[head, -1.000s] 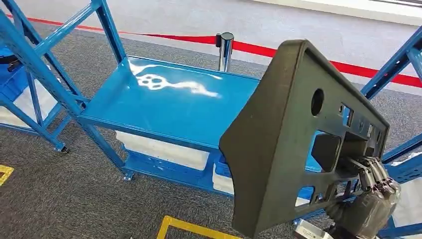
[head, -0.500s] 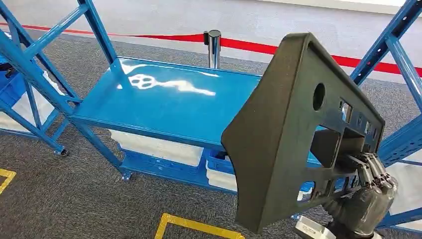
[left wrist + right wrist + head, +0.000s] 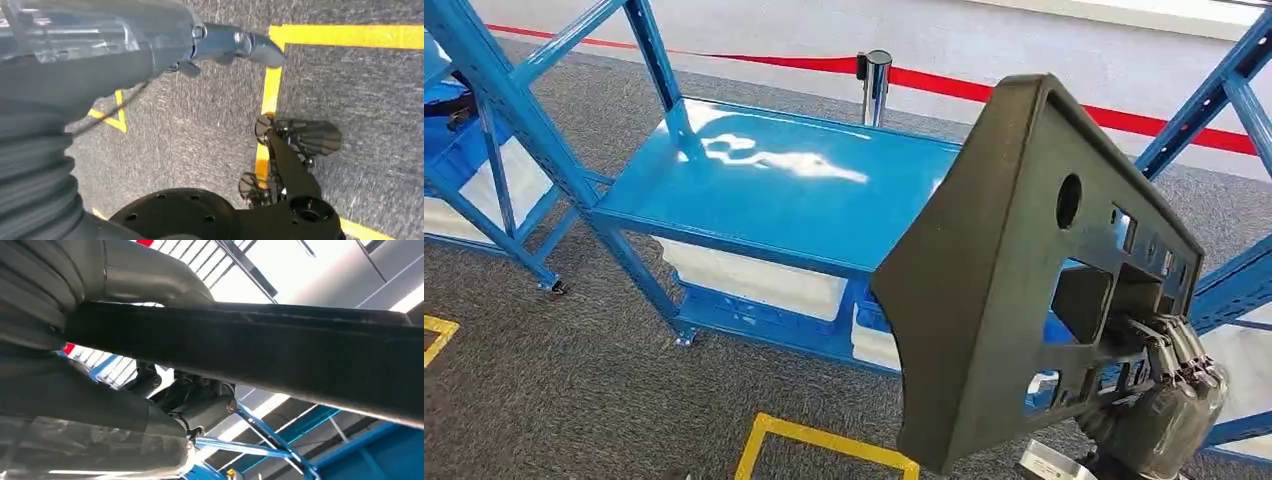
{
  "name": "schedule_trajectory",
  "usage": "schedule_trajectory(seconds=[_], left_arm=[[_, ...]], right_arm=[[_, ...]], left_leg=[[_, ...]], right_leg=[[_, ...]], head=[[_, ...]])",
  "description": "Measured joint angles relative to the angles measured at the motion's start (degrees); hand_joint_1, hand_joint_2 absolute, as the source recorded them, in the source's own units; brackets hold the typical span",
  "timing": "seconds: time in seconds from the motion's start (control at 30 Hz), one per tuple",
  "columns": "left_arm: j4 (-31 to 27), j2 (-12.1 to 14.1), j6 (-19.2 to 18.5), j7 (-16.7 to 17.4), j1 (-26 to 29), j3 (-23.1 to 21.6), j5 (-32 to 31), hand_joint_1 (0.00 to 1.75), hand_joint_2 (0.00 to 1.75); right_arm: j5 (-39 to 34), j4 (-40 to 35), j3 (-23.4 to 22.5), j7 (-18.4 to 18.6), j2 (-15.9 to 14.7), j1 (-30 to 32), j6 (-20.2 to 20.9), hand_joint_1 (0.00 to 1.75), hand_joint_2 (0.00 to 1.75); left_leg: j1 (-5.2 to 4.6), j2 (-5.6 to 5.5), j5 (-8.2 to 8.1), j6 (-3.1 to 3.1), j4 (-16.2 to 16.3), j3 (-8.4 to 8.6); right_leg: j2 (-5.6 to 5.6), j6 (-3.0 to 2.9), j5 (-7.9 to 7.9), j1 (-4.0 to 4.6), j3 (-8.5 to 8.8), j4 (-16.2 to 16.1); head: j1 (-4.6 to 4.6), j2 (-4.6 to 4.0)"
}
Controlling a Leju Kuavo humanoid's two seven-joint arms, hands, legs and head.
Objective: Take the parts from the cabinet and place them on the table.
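The blue steel shelving (image 3: 764, 205) stands ahead of me and to the left, its glossy shelf top bare, white bins (image 3: 754, 285) stowed beneath it. Behind it a red barrier tape (image 3: 984, 90) runs across the far side from a chrome post (image 3: 876, 85).

Nearer, filling the right of my view, is the dark moulded panel (image 3: 994, 280) I carry, upright and tilted, off every surface. It looks stiff and fairly light for its spread, a matte plastic that should not slip, though so broad a piece will swing and lever hard against one hold. My right hand (image 3: 1169, 385) is clamped on its lower right edge, fingers (image 3: 1174, 345) hooked through a cutout; a grip nearer the middle openings would steady it better, I judge.

My left hand (image 3: 235, 42) hangs over the grey carpet (image 3: 210, 130); whether its fingers are apart I cannot tell.
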Motion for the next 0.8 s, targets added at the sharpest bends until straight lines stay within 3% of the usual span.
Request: schedule_trajectory(seconds=[0.03,0.07,0.17,0.2,0.23,0.27,0.3,0.37,0.4,0.43,0.47,0.53,0.57,0.6,0.67,0.73,0.77,0.8], left_arm=[[0.0,0.0,0.0,0.0,0.0,0.0,0.0,0.0,1.75],[0.0,0.0,0.0,0.0,0.0,0.0,0.0,0.0,1.75],[0.0,0.0,0.0,0.0,-0.1,0.0,0.0,0.0,1.75],[0.0,0.0,0.0,0.0,-0.1,0.0,0.0,0.0,1.75],[0.0,0.0,0.0,0.0,0.0,0.0,0.0,0.0,1.75],[0.0,0.0,0.0,0.0,-0.1,0.0,0.0,0.0,1.75],[0.0,0.0,0.0,0.0,0.0,0.0,0.0,0.0,1.75],[0.0,0.0,-0.1,0.1,0.0,0.0,-0.2,0.0,1.75],[0.0,0.0,-0.1,0.2,0.0,0.0,-0.2,0.0,1.75],[0.0,0.0,-0.1,0.2,0.0,0.0,-0.2,0.0,1.75],[0.0,0.0,-0.1,0.3,0.0,0.0,-0.3,0.0,1.75],[0.0,0.0,-0.1,0.5,-0.1,0.0,-0.3,0.0,1.75],[0.0,-0.1,-0.1,0.6,-0.1,0.0,-0.4,0.0,1.75],[0.0,-0.1,-0.1,0.7,-0.2,0.0,-0.5,0.0,1.75],[0.0,-0.3,-0.1,1.2,-0.1,0.0,-0.6,0.0,1.75],[0.1,-0.6,-0.1,1.8,0.1,0.0,-0.9,0.0,1.75],[0.1,-0.6,-0.1,2.1,0.1,0.0,-1.0,0.0,1.75],[0.1,-0.6,-0.1,2.3,0.1,0.0,-1.1,0.0,1.75]], right_arm=[[0.0,0.0,0.0,0.0,0.0,0.0,0.0,1.34,1.75],[0.0,0.0,0.0,0.0,0.0,-0.1,0.0,1.34,1.75],[0.0,-0.1,0.0,-0.1,0.1,0.0,0.0,1.34,1.75],[0.0,-0.1,-0.1,-0.1,0.1,0.0,0.0,1.34,1.75],[0.0,-0.1,-0.1,-0.1,0.2,0.0,0.0,1.34,1.75],[0.0,-0.2,-0.2,-0.2,0.3,0.0,0.0,1.34,1.75],[0.0,-0.2,-0.2,-0.2,0.3,0.1,0.0,1.34,1.75],[0.0,-0.2,-0.3,-0.3,0.3,0.3,0.0,1.34,1.75],[0.0,-0.2,-0.3,-0.4,0.4,0.4,0.0,1.34,1.75],[-0.1,-0.2,-0.4,-0.4,0.4,0.6,0.0,1.34,1.75],[-0.2,-0.2,-0.5,-0.4,0.4,0.8,0.0,1.34,1.75],[-0.3,-0.2,-0.8,-0.5,0.4,1.1,0.0,1.34,1.75],[-0.4,-0.2,-0.9,-0.5,0.3,1.3,0.0,1.34,1.75],[-0.4,-0.3,-1.0,-0.4,0.3,1.4,0.0,1.34,1.75],[-0.4,-0.5,-1.3,-0.4,0.3,1.9,0.0,1.34,1.75],[-0.4,-0.6,-1.8,-0.3,0.2,2.9,0.0,1.34,1.75],[-0.5,-0.8,-2.2,0.0,0.1,3.6,0.0,1.34,1.75],[-0.5,-1.1,-2.5,0.2,0.0,4.2,0.0,1.34,1.75]], left_leg=[[0.01,-0.03,0.15,-0.16,0.0,-0.01],[-0.1,-0.05,0.39,-0.47,0.0,-0.22],[0.07,-0.05,1.33,-1.62,-0.2,-0.59],[0.03,-0.08,1.75,-2.1,-0.5,-0.56],[0.07,-0.15,0.93,-2.23,0.0,-0.84],[-0.01,-0.15,-1.34,-2.28,1.6,-1.58],[0.01,-0.15,-4.36,-2.29,5.2,-2.81],[-0.01,-0.16,-9.5,-2.5,14.8,-5.91],[-0.01,-0.16,-10.1,-2.6,17.8,-6.42],[0.0,-0.15,-9.3,-2.63,17.4,-5.58],[0.04,-0.14,-7.44,-2.6,14.5,-3.38],[0.14,-0.11,-3.81,-2.6,4.2,3.07],[0.23,-0.13,-3.81,-2.61,-0.4,5.93],[0.06,-0.26,-3.75,-2.47,-1.4,6.14],[-0.09,-0.29,-3.64,-2.19,-1.0,5.3],[0.17,-0.01,-2.95,-1.12,-1.1,4.71],[0.16,-0.02,-2.6,-0.56,-1.1,4.26],[0.12,0.02,-2.22,-0.05,-1.1,3.7]], right_leg=[[0.0,-0.36,1.63,0.13,3.24,-5.3],[0.01,-0.69,1.01,0.42,5.11,-8.7],[0.04,-0.95,1.32,0.87,4.7,-9.1],[0.04,-1.38,1.79,0.86,4.5,-9.3],[-0.16,-1.62,2.45,0.11,4.29,-9.8],[-0.19,-1.99,2.79,0.17,3.84,-9.8],[-0.25,-2.42,3.1,0.19,3.45,-9.8],[-0.31,-2.82,3.86,0.34,2.37,-9.6],[-0.31,-2.85,4.23,0.38,1.72,-9.5],[-0.31,-2.81,4.49,0.37,1.17,-9.3],[-0.3,-2.73,4.73,0.35,0.7,-9.1],[-0.27,-2.32,5.03,0.24,0.11,-8.6],[-0.29,-2.02,5.15,0.44,-0.21,-8.4],[-0.29,-1.85,5.33,0.69,-0.57,-8.1],[-0.29,-1.25,5.96,0.73,-0.95,-7.9],[-0.27,-0.83,5.72,0.5,-1.28,-7.7],[-0.24,-0.39,3.57,0.41,-1.8,-6.4],[-0.24,-0.13,0.5,0.25,-2.92,-3.1]], head=[[0.0,0.0],[-0.02,0.0],[-0.09,0.0],[-0.02,0.0],[-0.04,0.0],[-0.13,0.0],[-0.66,0.0],[-1.16,0.0],[-1.2,0.0],[-1.27,0.0],[-1.53,0.0],[-2.06,0.0],[-2.42,0.0],[-2.6,0.0],[-2.08,0.0],[-1.97,0.0],[-1.75,0.0],[-0.92,0.0]])
